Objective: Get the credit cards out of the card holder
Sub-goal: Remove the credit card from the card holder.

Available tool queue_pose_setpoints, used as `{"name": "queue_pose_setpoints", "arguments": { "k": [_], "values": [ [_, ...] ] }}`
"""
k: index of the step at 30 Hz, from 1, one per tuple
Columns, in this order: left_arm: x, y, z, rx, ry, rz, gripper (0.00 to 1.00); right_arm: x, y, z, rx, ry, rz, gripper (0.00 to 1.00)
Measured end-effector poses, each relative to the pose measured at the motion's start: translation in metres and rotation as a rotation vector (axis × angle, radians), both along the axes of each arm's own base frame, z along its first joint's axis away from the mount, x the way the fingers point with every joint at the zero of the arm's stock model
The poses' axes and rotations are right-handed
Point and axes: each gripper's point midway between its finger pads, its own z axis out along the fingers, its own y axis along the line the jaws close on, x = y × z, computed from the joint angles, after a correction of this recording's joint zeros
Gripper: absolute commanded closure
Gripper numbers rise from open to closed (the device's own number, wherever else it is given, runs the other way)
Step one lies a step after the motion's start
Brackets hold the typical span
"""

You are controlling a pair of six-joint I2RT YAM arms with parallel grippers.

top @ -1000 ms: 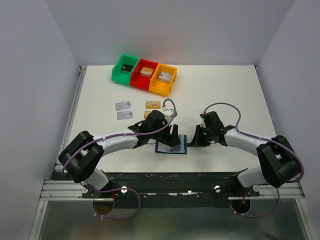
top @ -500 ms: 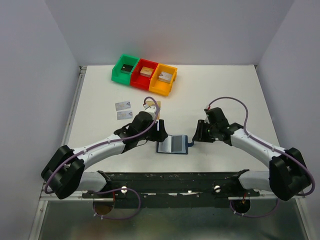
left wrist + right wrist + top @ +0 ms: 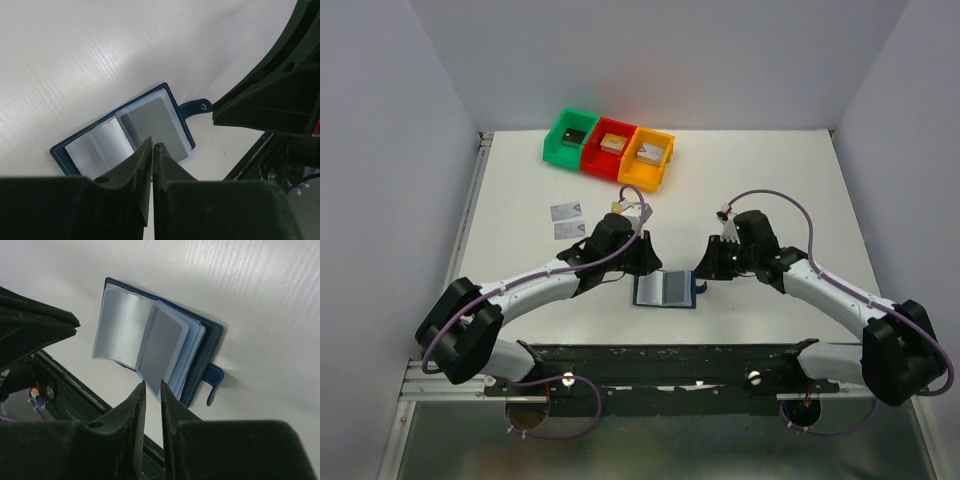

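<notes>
flanking card holder, left pincer, right pincer

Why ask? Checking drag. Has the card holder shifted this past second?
No. The card holder sits where it did, judged against the black rail at the near edge.

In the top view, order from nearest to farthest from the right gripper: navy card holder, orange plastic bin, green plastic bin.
1. Navy card holder, beside the right gripper.
2. Orange plastic bin, far centre.
3. Green plastic bin, far left.

White arm links, black joints, purple cables.
</notes>
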Motion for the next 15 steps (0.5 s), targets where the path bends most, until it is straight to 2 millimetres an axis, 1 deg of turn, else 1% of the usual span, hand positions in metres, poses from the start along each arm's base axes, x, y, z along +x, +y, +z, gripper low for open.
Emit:
{"name": "queue_pose_setpoints", "arguments": {
  "k": [2,3,4,5,8,12,13,15],
  "values": [
    [0.0,-0.005,-0.009,0.01,0.027,-0.019,0.88,-0.003,0.004,-0.009,-0.003,0.032,0.018,0.65],
    [-0.001,-0.006,-0.014,0.02,0.041,-0.024,0.89,-0.005,0.005,-0.014,-0.012,0.049,0.021,0.62],
    [-0.001,-0.006,-0.021,0.034,0.058,-0.028,0.89,-0.006,0.004,-0.018,-0.022,0.063,0.019,0.59],
    [-0.001,-0.006,-0.025,0.046,0.068,-0.03,0.92,-0.006,0.003,-0.021,-0.034,0.069,0.017,0.58],
    [-0.003,-0.004,-0.041,0.081,0.102,-0.031,1.0,-0.006,-0.001,-0.025,-0.062,0.068,0.004,0.6],
    [-0.008,0.002,-0.064,0.138,0.159,-0.024,1.0,-0.005,-0.002,-0.028,-0.073,0.07,0.004,0.65],
    [-0.01,0.005,-0.072,0.16,0.179,-0.021,1.0,-0.005,-0.002,-0.03,-0.076,0.076,0.004,0.65],
    [-0.011,0.008,-0.08,0.183,0.197,-0.014,1.0,-0.006,-0.004,-0.036,-0.089,0.093,0.0,0.61]
  ]
}}
